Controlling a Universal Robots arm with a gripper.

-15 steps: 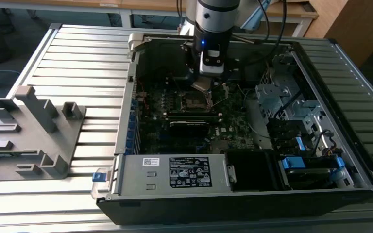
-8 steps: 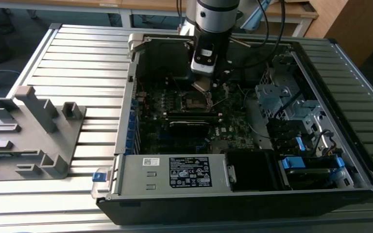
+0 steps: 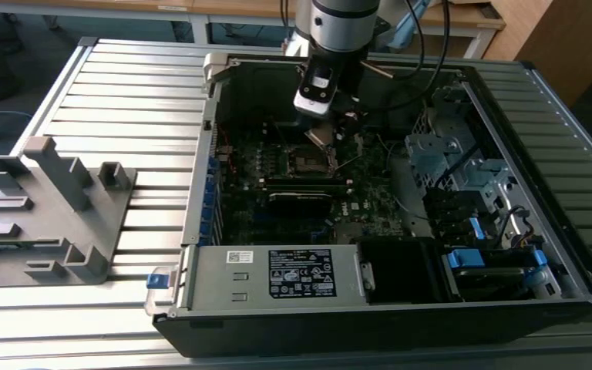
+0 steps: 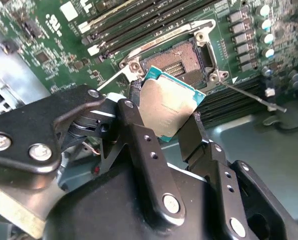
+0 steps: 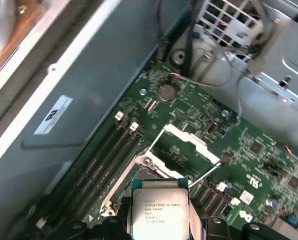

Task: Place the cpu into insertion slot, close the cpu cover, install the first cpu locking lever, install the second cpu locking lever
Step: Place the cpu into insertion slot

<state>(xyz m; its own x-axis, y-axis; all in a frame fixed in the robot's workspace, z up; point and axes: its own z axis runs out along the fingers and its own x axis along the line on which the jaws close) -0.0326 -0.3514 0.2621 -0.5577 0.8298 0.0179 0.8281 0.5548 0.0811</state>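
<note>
My gripper (image 4: 166, 107) is shut on the cpu (image 4: 169, 106), a small silvery square chip with a teal edge, pinched at two opposite sides by the black fingers (image 4: 139, 130). The chip hangs tilted a little above the open insertion slot (image 4: 181, 60) on the green motherboard. The first wrist view shows the cpu (image 5: 160, 212) just short of the raised cpu cover (image 5: 188, 136), a thin silvery frame. Two thin wire locking levers (image 4: 253, 97) stick out, unlatched, beside the socket. In the exterior view the gripper (image 3: 327, 129) hovers over the socket (image 3: 307, 160) inside the case.
The open computer case (image 3: 203, 154) lies on a slatted metal table. Memory slots (image 4: 139, 25) run beside the socket. A power supply (image 3: 275, 274), a drive cage with blue tabs (image 3: 471, 258) and loose cables crowd the case. A grey fixture (image 3: 44, 208) stands at the exterior view's left.
</note>
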